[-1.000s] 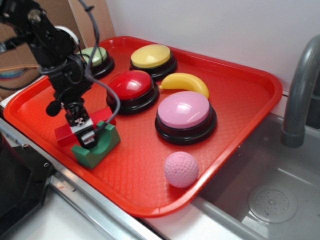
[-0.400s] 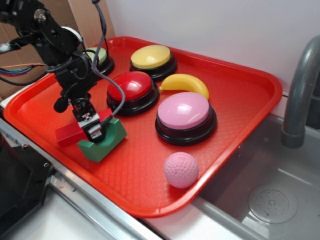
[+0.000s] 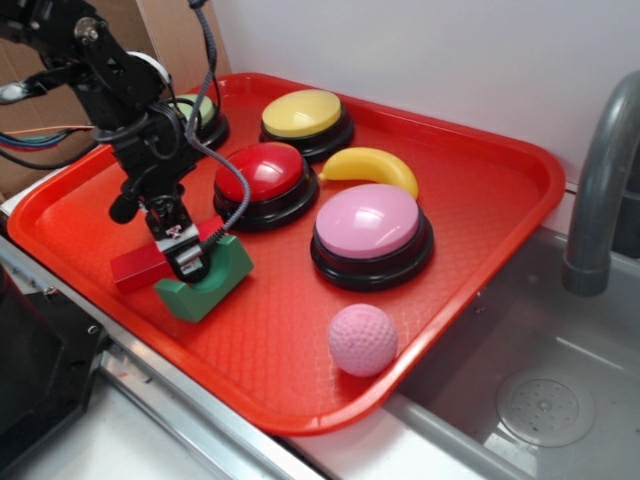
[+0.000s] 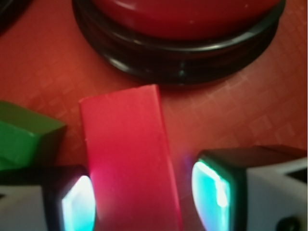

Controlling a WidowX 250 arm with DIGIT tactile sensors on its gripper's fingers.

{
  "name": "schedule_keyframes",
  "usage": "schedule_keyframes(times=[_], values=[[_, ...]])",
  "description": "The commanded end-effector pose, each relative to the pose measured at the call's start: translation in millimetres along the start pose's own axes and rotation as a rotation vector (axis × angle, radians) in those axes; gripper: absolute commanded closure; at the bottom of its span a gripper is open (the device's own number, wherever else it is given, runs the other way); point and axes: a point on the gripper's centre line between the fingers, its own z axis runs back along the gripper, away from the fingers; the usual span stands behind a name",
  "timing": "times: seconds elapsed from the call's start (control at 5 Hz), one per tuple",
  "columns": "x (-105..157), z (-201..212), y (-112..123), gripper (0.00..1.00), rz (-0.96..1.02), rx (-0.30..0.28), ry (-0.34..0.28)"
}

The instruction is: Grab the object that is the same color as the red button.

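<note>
The red block lies flat on the tray's front left, against the green arch block. My gripper stands straight over its middle, lowered onto it. In the wrist view the block runs between my fingers: the left pad touches its side, while the right pad stands a small gap off, so my gripper is open astride it. The red button sits just behind; its black base fills the top of the wrist view.
On the red tray also stand a pink button, a yellow button, a green button, a banana and a pink golf ball. A sink and faucet lie to the right.
My gripper has shifted slightly right and back along the red block, and the green arch block has slid a little right with it. Almost nothing moved in the last half second.
</note>
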Motion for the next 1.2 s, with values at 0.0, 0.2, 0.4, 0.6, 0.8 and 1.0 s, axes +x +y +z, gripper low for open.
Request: schedule_keyframes(times=[0.0, 0.2, 0.4, 0.6, 0.8, 1.0], values=[[1.5, 32.0, -1.8, 1.00, 0.119, 0.033, 0.048], [4.1, 64.5, 0.3, 1.00, 0.201, 0.069, 0.045], [1.0, 101.2, 7.6, 1.00, 0.290, 0.082, 0.022], [-4.3, 133.7, 19.8, 1.00, 0.390, 0.099, 0.001], [0.1, 148.9, 27.2, 1.00, 0.435, 0.155, -0.036], [3.5, 148.4, 30.6, 1.00, 0.431, 0.154, 0.011]])
